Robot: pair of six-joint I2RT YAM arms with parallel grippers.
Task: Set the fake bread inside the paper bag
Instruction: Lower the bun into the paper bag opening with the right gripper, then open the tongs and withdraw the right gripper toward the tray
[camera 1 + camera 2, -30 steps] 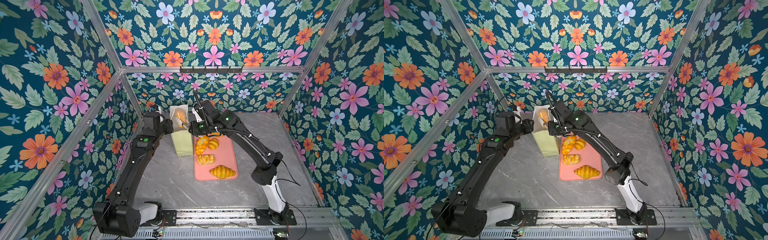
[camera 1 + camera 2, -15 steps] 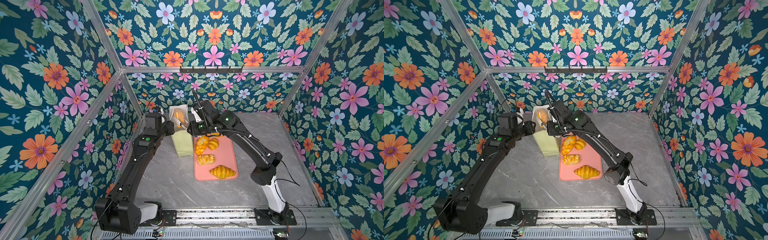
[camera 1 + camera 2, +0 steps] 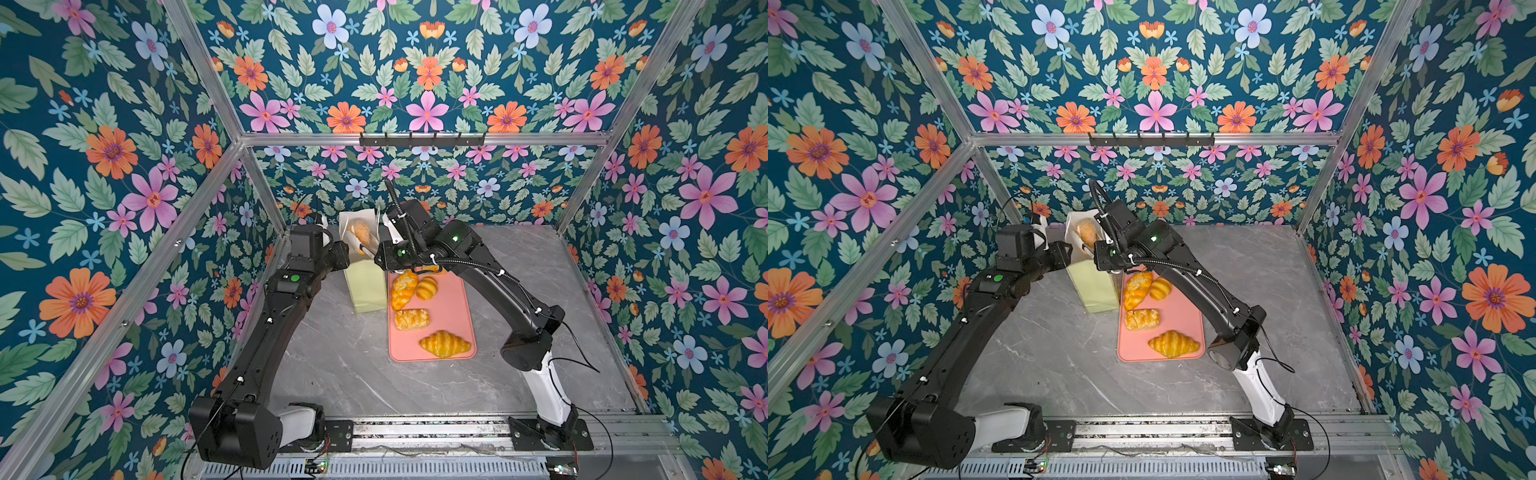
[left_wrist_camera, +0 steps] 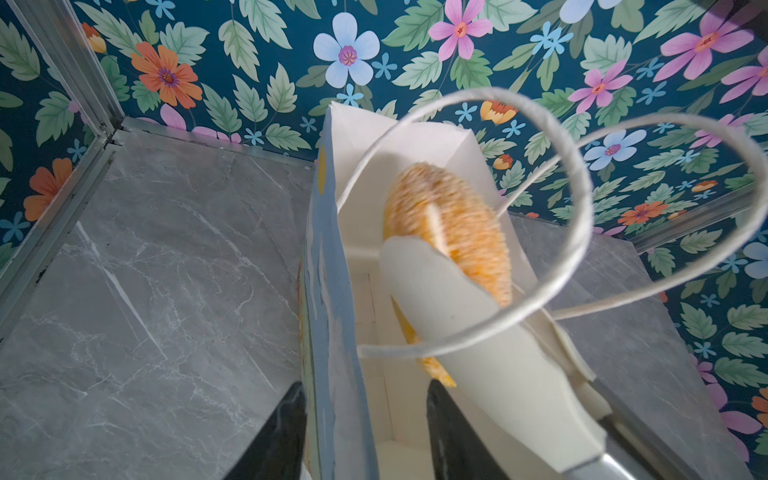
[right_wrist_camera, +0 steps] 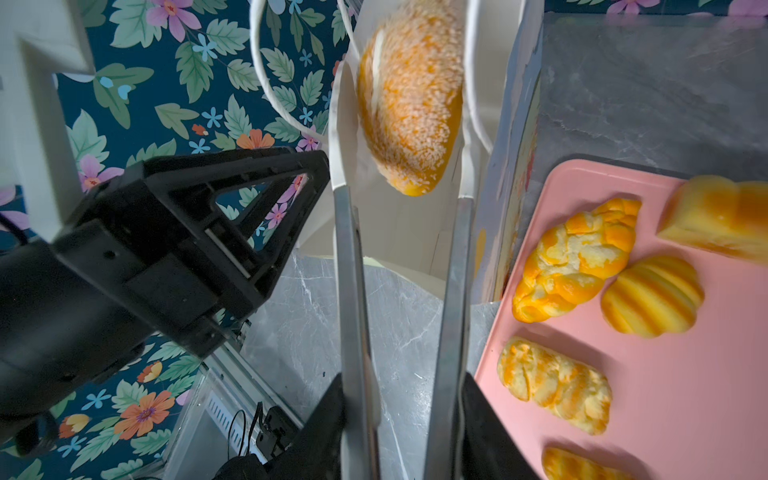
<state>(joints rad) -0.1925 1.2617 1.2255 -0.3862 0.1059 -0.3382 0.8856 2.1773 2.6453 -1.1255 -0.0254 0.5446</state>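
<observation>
**While the seeded bun [image 3: 360,233] hangs in the paper bag's [image 3: 365,286] mouth, much is masked**

Because the right arm [image 3: 490,274] crosses the far end of the pink tray [image 3: 453,316] in both top views, the square loaf [image 5: 715,216] is almost wholly covered there. Only the right wrist view shows it, cut by the frame's right edge. The croissant [image 3: 444,343] is whole at lower centre in both top views, but only a sliver at that wrist view's bottom edge. The braided loaf [image 3: 403,289], round roll [image 3: 427,287] and flaky pastry [image 3: 411,319] lie on the tray, just right of the upright bag.

The bag's white inside shows best in the left wrist view, where the cord handles [image 4: 573,208] loop across the bun. The bun sits in the open top and is smeared in both wrist views.

The right gripper [image 5: 405,124] has its jaws a narrow way apart, with the bun between the pads [image 5: 343,124]. The pads are crisp while the bun is blurred, so it looks loose rather than clamped. The left gripper [image 4: 363,390] straddles the bag's near wall with its dark fingers [image 4: 282,432] moderately parted, one outside and one inside. The fingers are cut off at the frame's bottom.
</observation>
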